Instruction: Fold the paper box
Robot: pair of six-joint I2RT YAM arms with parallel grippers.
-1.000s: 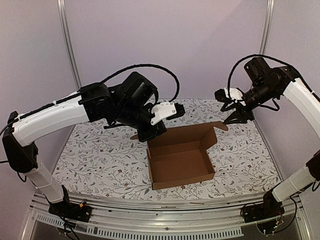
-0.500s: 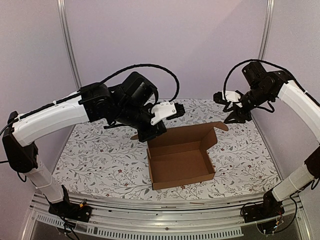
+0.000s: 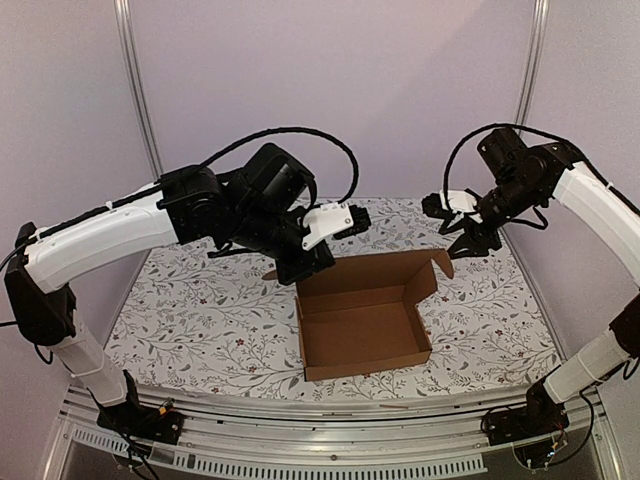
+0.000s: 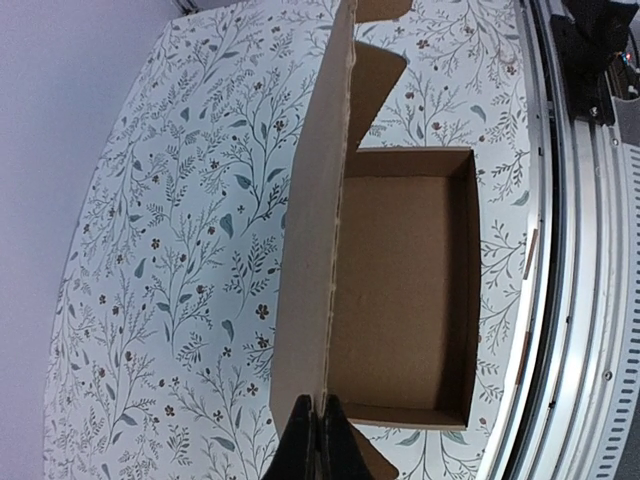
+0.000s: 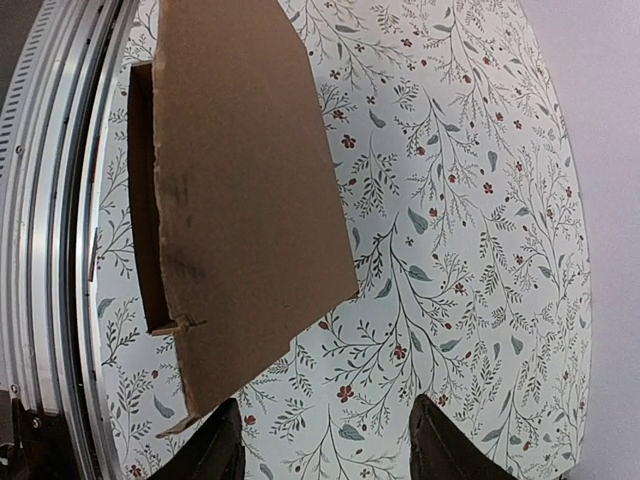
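The paper box (image 3: 362, 330) is seen open-topped at the middle of the flowered tablecloth (image 3: 190, 310). Its raised back flap is pinched at the left end by the closed left gripper (image 4: 320, 440). The right gripper (image 3: 468, 243) is spread apart and empty, just beside the flap's right end.

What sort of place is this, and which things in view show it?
Probably a robot lab workcell, not a home: a left arm and a right arm bolted to a metal rail, plain walls behind and beside, and one cardboard box on a flowered cloth.
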